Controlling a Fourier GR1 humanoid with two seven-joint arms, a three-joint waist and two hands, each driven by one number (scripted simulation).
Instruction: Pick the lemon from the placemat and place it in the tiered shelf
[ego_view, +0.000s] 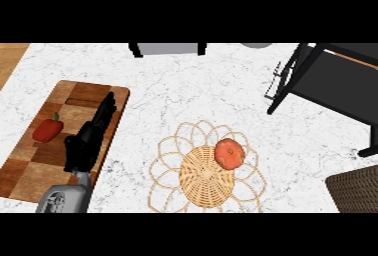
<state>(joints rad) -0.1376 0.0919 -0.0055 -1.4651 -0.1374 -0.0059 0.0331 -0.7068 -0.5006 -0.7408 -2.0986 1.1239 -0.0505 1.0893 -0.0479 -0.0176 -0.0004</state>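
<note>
The fruit (229, 153) I am to move looks orange-red rather than lemon yellow; it sits on the woven placemat (204, 176), toward its upper right. I judge it light, firm and smooth-skinned, likely to roll, so I would close round its middle from above. The shelf (325, 80) stands well apart at the upper right, dark frame posts on the white bench (192, 95); bare bench lies between. My left hand (88, 137) rests with fingers straight over the wooden board (44, 165), beside a red pepper (48, 129). My right hand is out of view. A basket (358, 190) sits lower right.
</note>
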